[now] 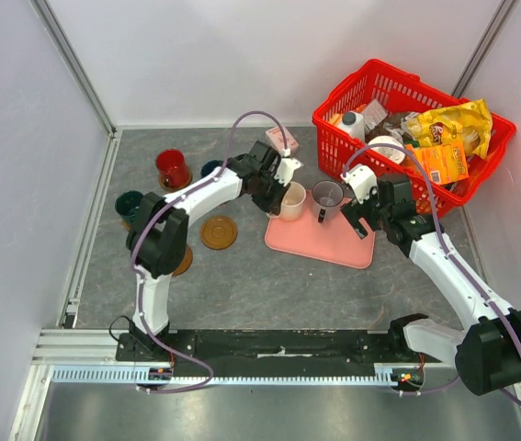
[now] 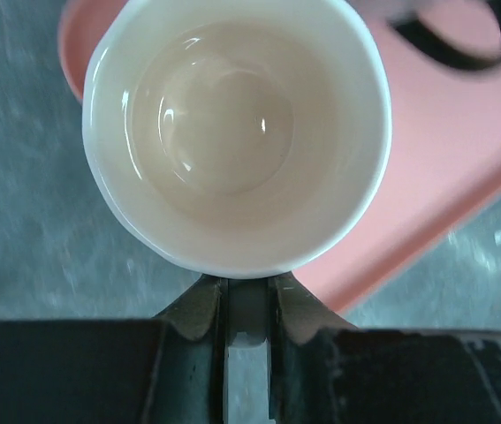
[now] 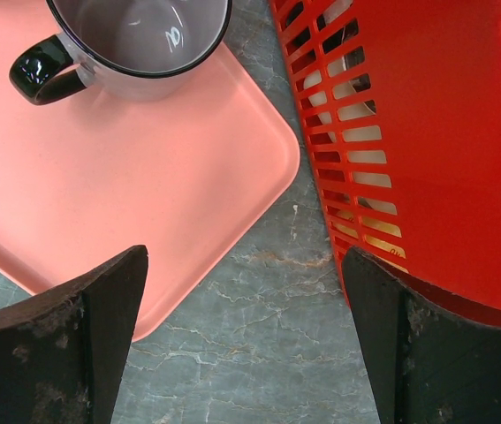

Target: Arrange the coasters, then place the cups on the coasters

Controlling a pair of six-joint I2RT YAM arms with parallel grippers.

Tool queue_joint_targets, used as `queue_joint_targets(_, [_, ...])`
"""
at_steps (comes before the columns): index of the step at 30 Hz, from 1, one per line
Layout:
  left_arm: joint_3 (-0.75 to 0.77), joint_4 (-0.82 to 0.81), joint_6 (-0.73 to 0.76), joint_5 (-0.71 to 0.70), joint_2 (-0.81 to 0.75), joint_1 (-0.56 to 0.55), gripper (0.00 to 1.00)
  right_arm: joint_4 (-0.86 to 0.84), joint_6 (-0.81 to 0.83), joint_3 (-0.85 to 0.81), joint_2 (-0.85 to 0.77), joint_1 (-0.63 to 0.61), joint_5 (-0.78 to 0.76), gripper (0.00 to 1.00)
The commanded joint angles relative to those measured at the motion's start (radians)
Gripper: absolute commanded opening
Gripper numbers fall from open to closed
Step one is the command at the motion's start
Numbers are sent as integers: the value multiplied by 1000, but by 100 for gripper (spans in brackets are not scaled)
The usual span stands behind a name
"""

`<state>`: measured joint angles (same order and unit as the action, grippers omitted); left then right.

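My left gripper (image 1: 278,195) (image 2: 248,296) is shut on the handle of the cream-white cup (image 1: 293,200) (image 2: 237,132), which is upright at the left edge of the pink tray (image 1: 329,246). The grey cup (image 1: 327,197) (image 3: 140,44) stands on the tray, its black handle pointing left in the right wrist view. My right gripper (image 1: 361,220) (image 3: 246,309) hangs open beside the tray's right corner, holding nothing. The red cup (image 1: 174,168) and dark green cup (image 1: 130,203) stand at the left; the navy cup (image 1: 210,169) is half hidden by my left arm. One bare coaster (image 1: 219,232) lies left of the tray, and another coaster (image 1: 184,263) peeks from under the arm.
A red basket (image 1: 407,110) (image 3: 427,132) full of packaged goods stands at the back right, close to my right gripper's right finger. White walls enclose the grey marbled table (image 1: 269,285) on the left, back and right.
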<state>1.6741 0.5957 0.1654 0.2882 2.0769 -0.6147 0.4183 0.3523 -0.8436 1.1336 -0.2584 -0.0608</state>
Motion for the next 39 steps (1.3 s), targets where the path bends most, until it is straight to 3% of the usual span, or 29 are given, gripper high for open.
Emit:
queue_joint_targets(1, [-126,30,106,14,-302,-3,2,-32,-9,0,-8,5,-7,98])
queue_joint_targets(10, [-509,76,236,-78,-868,56,2,-19,-42,-14,-5,5,-10,98])
queue_joint_targets(19, [-821,124,355,-23,-1261,484,2,-18,-55,-17,-55,2,50,98])
queue_joint_targets(24, [-990,64,391,43,-1276,613,2,-18,-52,-11,-77,2,58,98])
queue_joint_targets(29, [-1060,7,413,107,-1227,754,2,-19,-47,-9,-86,2,58,98])
queue_joint_targets(39, [-1056,-4,424,132,-1163,820,2,-23,-41,-3,-95,4,55,98])
